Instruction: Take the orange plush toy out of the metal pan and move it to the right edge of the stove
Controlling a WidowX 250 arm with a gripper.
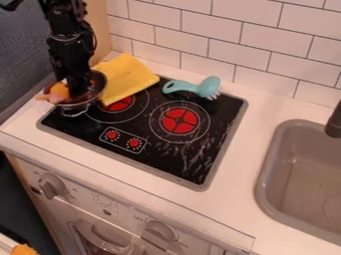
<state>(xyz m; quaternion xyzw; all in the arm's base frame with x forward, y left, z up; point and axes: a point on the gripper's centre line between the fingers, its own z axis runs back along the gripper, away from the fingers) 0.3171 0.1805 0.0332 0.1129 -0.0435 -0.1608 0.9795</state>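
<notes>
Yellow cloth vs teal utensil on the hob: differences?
Yellow cloth: broad, flat sheet; teal utensil: slim, pronged head, looped handle.
Cloth sits right by the pan; utensil lies apart from it, nearer the right burner.
Both lie across the hob's back edge.

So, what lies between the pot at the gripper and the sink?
Rightward from the pot, the camera view shows black stovetop with red burners, then bare white counter up to the sink.

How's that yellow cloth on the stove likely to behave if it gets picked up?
The yellow cloth looks thin and creased, so it would probably droop when lifted. Lying spread with little bulk, it seems light and may crumple.
</notes>
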